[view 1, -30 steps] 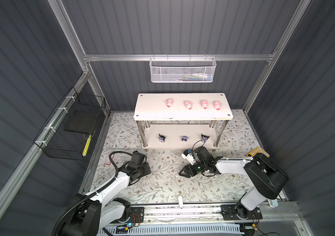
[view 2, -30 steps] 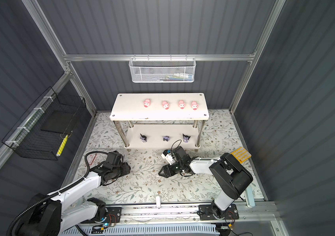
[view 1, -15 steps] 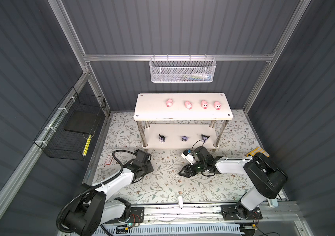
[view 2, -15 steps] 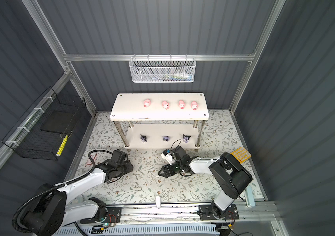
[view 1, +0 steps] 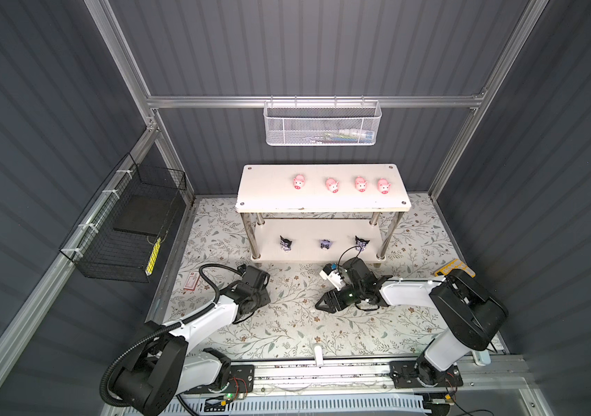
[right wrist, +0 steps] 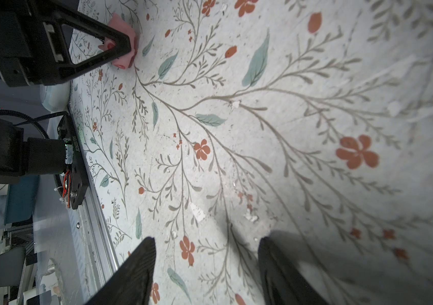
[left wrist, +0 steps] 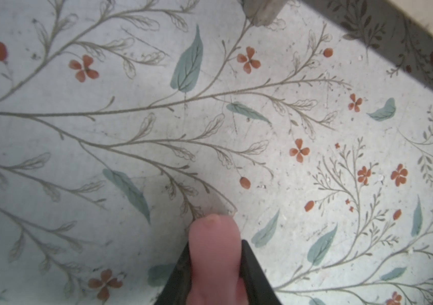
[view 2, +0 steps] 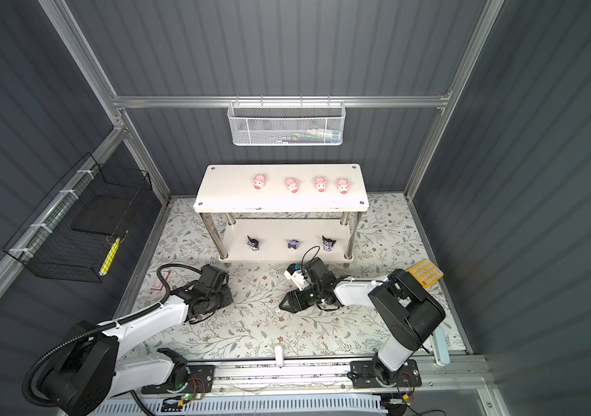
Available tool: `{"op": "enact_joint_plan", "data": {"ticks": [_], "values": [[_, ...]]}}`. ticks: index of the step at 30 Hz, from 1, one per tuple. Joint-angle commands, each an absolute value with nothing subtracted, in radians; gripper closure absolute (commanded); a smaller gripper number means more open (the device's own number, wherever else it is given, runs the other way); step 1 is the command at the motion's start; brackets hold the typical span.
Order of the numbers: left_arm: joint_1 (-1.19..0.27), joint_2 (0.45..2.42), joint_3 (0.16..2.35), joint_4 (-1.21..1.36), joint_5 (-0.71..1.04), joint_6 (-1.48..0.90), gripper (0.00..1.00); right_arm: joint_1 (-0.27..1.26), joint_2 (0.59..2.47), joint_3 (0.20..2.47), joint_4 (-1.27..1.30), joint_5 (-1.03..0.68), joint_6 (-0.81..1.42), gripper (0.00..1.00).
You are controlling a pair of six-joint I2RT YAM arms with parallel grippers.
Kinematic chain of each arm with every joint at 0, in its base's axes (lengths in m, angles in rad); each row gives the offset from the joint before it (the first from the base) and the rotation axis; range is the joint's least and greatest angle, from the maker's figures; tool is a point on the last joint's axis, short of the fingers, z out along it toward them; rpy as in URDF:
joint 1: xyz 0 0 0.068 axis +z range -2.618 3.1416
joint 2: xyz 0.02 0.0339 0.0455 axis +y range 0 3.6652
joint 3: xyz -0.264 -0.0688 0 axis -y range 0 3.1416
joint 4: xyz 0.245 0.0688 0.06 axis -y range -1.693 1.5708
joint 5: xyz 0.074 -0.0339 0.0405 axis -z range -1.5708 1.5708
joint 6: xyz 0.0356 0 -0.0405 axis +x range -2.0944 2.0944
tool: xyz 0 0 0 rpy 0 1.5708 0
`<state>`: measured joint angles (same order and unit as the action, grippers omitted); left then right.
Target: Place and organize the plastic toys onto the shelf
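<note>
Four pigs (view 1: 332,185) stand in a row on top of the shelf (view 1: 269,187), and three dark figures (view 1: 325,244) stand on its lower level. One more pig (left wrist: 213,237) is down on the bench (view 1: 287,324), at about 7 o'clock from the shelf, and the left tool (left wrist: 215,266) is closed on its two sides. The right tool (right wrist: 207,237), at 6 o'clock, is open and empty. I judge this pig very light, hard and smooth, so it may slip or turn. The best hold is across the middle of the round body, not the snout.
</note>
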<state>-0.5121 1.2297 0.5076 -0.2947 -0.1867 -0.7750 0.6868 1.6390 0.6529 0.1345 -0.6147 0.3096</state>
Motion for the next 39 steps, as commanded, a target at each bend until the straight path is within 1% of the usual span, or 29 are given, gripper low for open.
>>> {"op": "enact_joint_plan", "data": {"ticks": [1, 9, 13, 18, 21, 28, 34, 39], "values": [[-0.520, 1.188, 0.574, -0.376, -0.198, -0.719, 0.76, 0.684, 1.652, 0.654, 0.110, -0.615, 0.299, 0.35], [-0.520, 1.059, 0.772, -0.650, -0.132, -0.647, 0.77, 0.684, 1.650, 0.654, 0.109, -0.614, 0.300, 0.35], [-0.520, 1.008, 0.938, -0.830, -0.098, -0.614, 0.76, 0.684, 1.654, 0.661, 0.103, -0.617, 0.296, 0.35], [-0.520, 1.006, 1.171, -1.023, -0.062, -0.571, 0.76, 0.684, 1.670, 0.673, 0.095, -0.630, 0.293, 0.35], [-0.520, 1.021, 1.313, -1.120, -0.031, -0.549, 0.76, 0.684, 1.673, 0.677, 0.092, -0.634, 0.292, 0.35], [-0.520, 1.106, 1.672, -1.300, -0.051, -0.472, 0.76, 0.684, 1.664, 0.671, 0.093, -0.631, 0.291, 0.35], [-0.520, 1.215, 1.884, -1.314, -0.075, -0.394, 0.77, 0.696, 1.632, 0.663, 0.088, -0.607, 0.280, 0.35], [-0.520, 1.311, 1.984, -1.256, -0.069, -0.335, 0.77, 0.715, 1.574, 0.657, 0.070, -0.559, 0.270, 0.35]]}}
